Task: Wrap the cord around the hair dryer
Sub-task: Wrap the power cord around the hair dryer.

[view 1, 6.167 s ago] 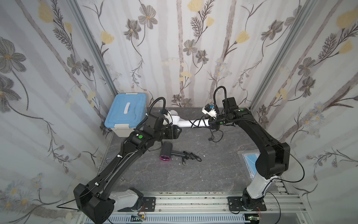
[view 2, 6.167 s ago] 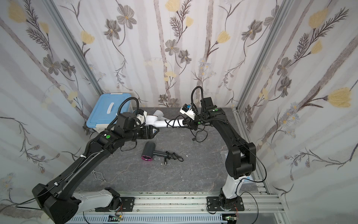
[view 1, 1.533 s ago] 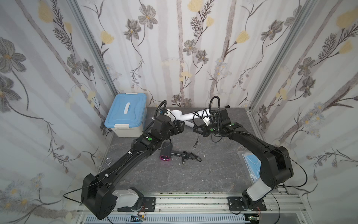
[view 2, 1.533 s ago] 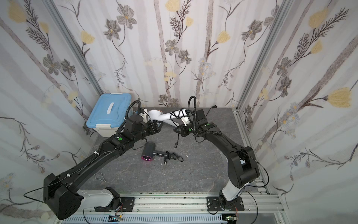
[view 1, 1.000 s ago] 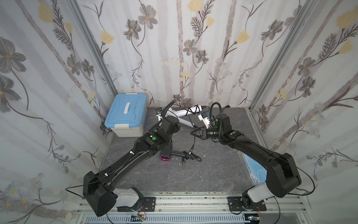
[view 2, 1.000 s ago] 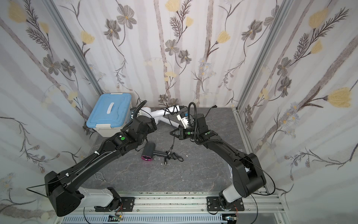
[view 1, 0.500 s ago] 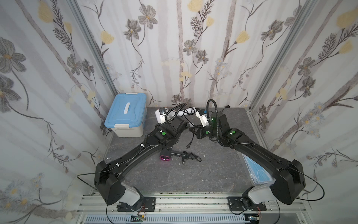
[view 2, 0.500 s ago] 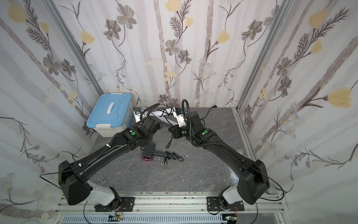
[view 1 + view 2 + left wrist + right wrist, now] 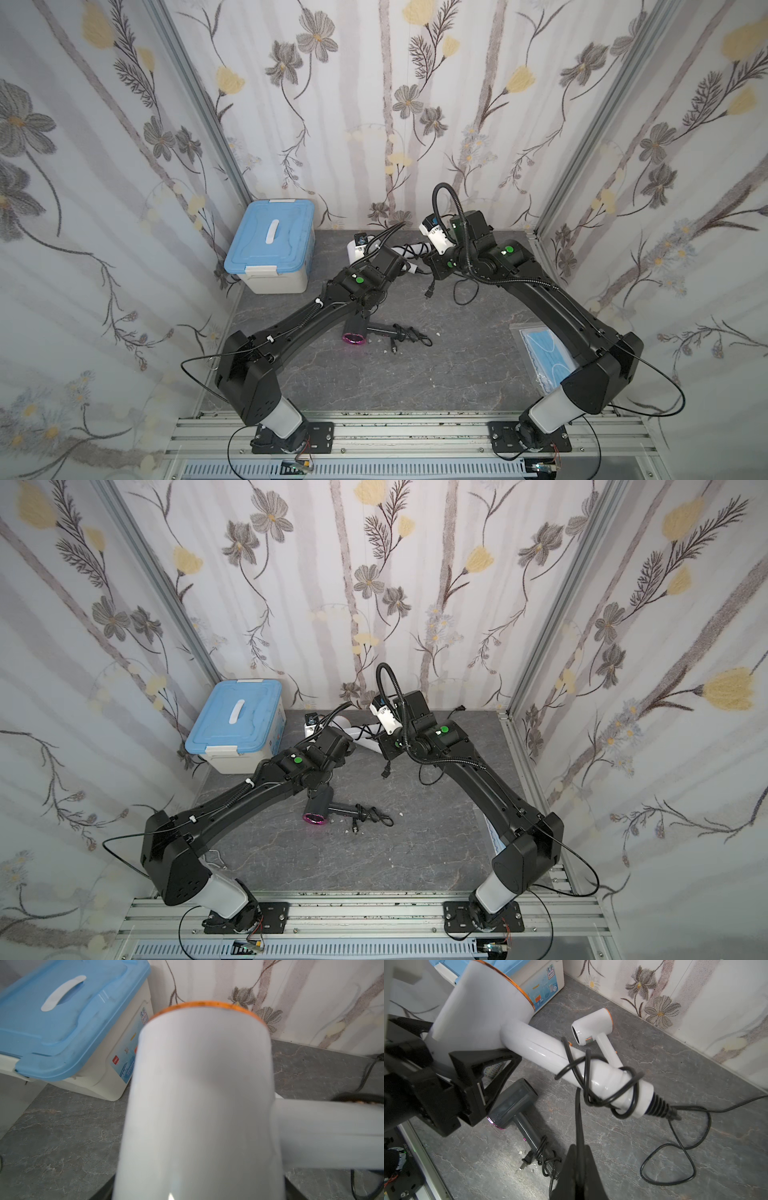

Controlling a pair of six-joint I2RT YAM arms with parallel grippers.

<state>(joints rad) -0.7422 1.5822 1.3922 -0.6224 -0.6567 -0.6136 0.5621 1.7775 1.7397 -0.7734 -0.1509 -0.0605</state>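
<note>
My left gripper [image 9: 467, 1043] is shut on the barrel of the white hair dryer [image 9: 483, 1012], whose orange-rimmed barrel [image 9: 199, 1095] fills the left wrist view and hides the jaws there. The black cord [image 9: 591, 1080] loops loosely a few times round the dryer's handle [image 9: 542, 1049]. More of it trails from the handle's end across the table [image 9: 675, 1147]. My right gripper [image 9: 579, 1159] is shut on a stretch of cord below the handle. In both top views the plug [image 9: 428, 293] [image 9: 384, 773] dangles under that gripper.
A second white hair dryer [image 9: 591, 1026] lies near the back wall. A dark grey hair dryer [image 9: 357, 330] with its own cord bundled lies mid-table. A blue-lidded box [image 9: 270, 249] stands back left. A blue mask packet [image 9: 548, 357] lies at the right edge.
The left arm has moved slightly to the right with the dryer. The right gripper has risen slightly with the cord. Both grips are unchanged.
</note>
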